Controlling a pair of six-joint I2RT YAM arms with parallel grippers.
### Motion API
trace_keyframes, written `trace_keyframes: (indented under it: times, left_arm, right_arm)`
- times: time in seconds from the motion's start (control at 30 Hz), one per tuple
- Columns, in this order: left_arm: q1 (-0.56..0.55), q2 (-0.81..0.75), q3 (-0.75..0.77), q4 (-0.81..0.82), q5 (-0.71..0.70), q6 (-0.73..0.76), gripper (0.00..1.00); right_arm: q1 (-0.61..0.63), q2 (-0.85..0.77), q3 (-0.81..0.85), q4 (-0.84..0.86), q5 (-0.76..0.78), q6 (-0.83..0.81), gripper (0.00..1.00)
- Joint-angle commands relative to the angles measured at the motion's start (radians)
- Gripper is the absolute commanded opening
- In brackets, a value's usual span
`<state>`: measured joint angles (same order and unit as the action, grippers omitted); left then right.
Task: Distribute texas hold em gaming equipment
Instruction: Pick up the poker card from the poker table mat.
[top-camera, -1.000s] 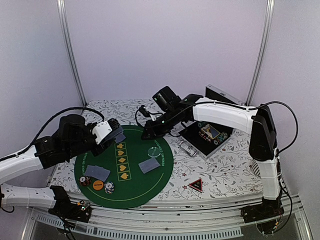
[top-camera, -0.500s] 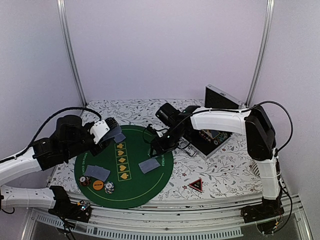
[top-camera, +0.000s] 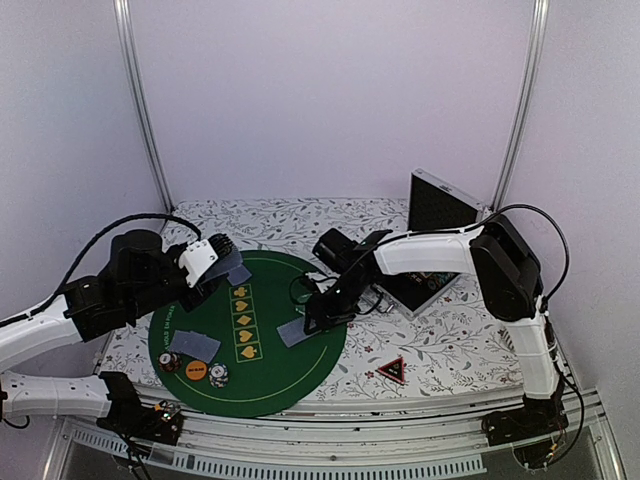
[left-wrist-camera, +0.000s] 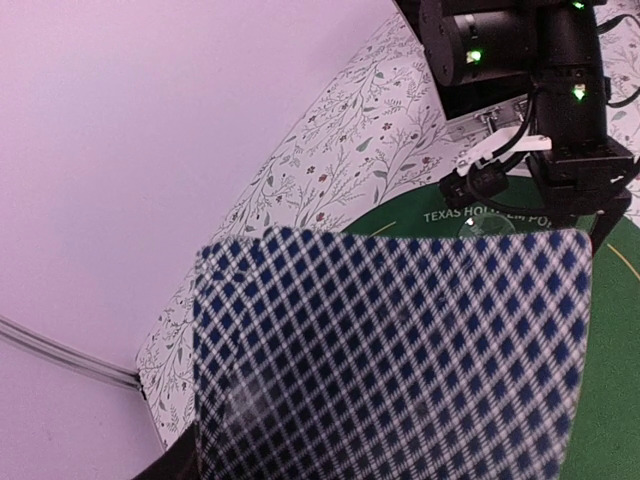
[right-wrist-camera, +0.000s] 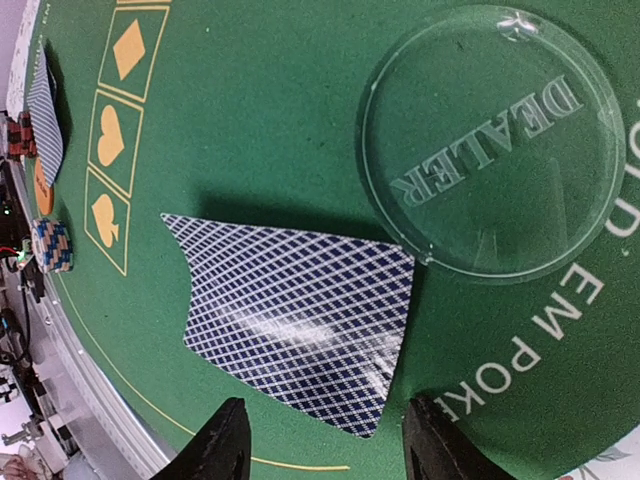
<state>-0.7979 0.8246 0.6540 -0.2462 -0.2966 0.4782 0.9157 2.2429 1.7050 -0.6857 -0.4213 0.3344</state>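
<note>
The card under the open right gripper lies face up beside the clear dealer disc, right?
No, the card lies face down, its blue chequered back up, as the right wrist view shows. The right gripper is open over it, with the clear dealer disc beside it.

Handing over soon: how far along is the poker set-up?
Done: one blue-checked playing card lies on the round green felt mat beside the clear dealer disc, below the open right claw; cards, striped chips and an orange disc sit at the near-left edge. In hand: the left claw grips a deck of checked cards. Left, probably: the red-black triangle token sits off the mat.
</note>
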Motion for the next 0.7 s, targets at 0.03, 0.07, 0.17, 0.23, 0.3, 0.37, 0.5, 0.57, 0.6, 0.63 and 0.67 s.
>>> trace_keyframes:
  times: [0.03, 0.07, 0.17, 0.23, 0.3, 0.37, 0.5, 0.57, 0.6, 0.63, 0.67]
  left_arm:
    - [-0.009, -0.012, -0.009, 0.031, 0.010, -0.009, 0.52]
    - [-0.010, -0.012, -0.009, 0.030, 0.010, -0.009, 0.52]
    - [-0.010, -0.013, -0.010, 0.029, 0.009, -0.007, 0.52]
    - [-0.010, -0.016, -0.011, 0.029, 0.008, -0.008, 0.52]
    - [-0.010, -0.020, -0.011, 0.030, 0.008, -0.008, 0.52]
    - [-0.010, -0.024, -0.012, 0.031, 0.008, -0.006, 0.52]
    - [-0.010, -0.024, -0.013, 0.031, 0.008, -0.006, 0.52]
    - [-0.010, -0.024, -0.012, 0.031, 0.007, -0.004, 0.52]
    - [-0.010, -0.025, -0.013, 0.031, 0.006, -0.004, 0.52]
    - [-0.011, -0.025, -0.012, 0.031, 0.004, -0.004, 0.52]
    - [-0.010, -0.025, -0.014, 0.031, 0.004, -0.003, 0.52]
  right_arm:
    - [0.002, 0.018, -0.063, 0.073, -0.105, 0.046, 0.52]
    - [-0.001, 0.013, -0.075, 0.090, -0.110, 0.053, 0.50]
    - [-0.018, -0.006, -0.129, 0.164, -0.129, 0.091, 0.43]
    - [-0.034, -0.032, -0.191, 0.250, -0.136, 0.126, 0.39]
    - [-0.049, -0.048, -0.272, 0.351, -0.174, 0.172, 0.36]
    - [-0.054, -0.055, -0.328, 0.444, -0.219, 0.230, 0.32]
    - [-0.055, -0.062, -0.396, 0.588, -0.281, 0.319, 0.27]
    - [-0.054, -0.066, -0.425, 0.634, -0.296, 0.354, 0.25]
    - [-0.054, -0.066, -0.434, 0.646, -0.296, 0.363, 0.24]
    - [-0.055, -0.064, -0.438, 0.653, -0.295, 0.371, 0.22]
    - [-0.055, -0.061, -0.444, 0.662, -0.298, 0.379, 0.18]
